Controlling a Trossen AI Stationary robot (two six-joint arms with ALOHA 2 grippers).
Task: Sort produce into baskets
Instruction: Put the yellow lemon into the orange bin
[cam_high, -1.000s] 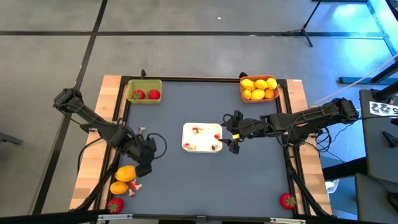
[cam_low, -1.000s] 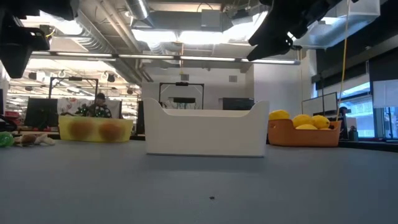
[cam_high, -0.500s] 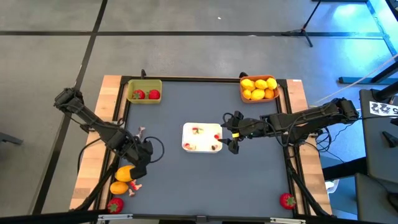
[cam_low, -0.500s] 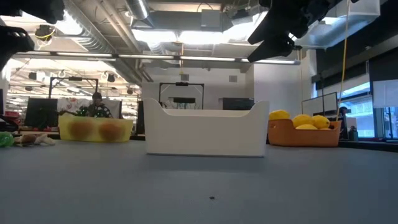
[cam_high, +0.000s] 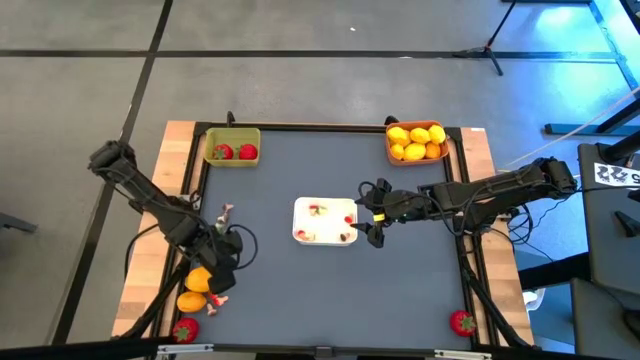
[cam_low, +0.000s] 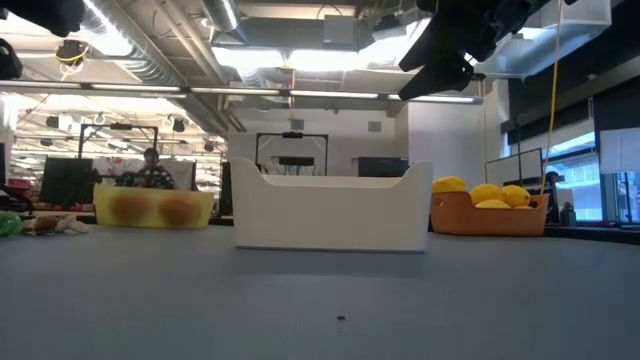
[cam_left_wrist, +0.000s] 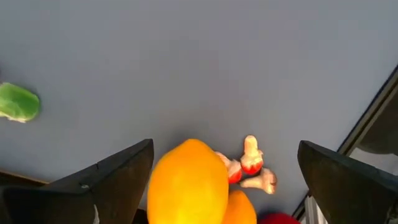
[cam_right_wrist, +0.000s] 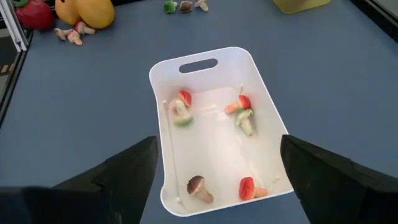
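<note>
The left gripper is hovering over the near left part of the dark worktop, its fingers spread wide with nothing between them. Directly under it an orange fruit is lying on the worktop, framed by the two fingers in the left wrist view. A second orange fruit is sitting just nearer, touching or almost touching the first, and a red strawberry is lying at the near left corner. Small pink-red scraps are resting just beside the fruit.

The right gripper is hanging just right of the white tray at the middle of the worktop, its fingers also spread and gripping nothing. Little bits are lying inside the tray.

The yellow-green basket is standing at the far left corner, holding two red strawberries. The orange basket is standing at the far right corner, filled with yellow fruits. One more strawberry is lying alone at the near right corner, well apart from everything else.

In the low view the tray is standing between the two baskets, and a person is showing in the room behind the yellow-green basket
</note>
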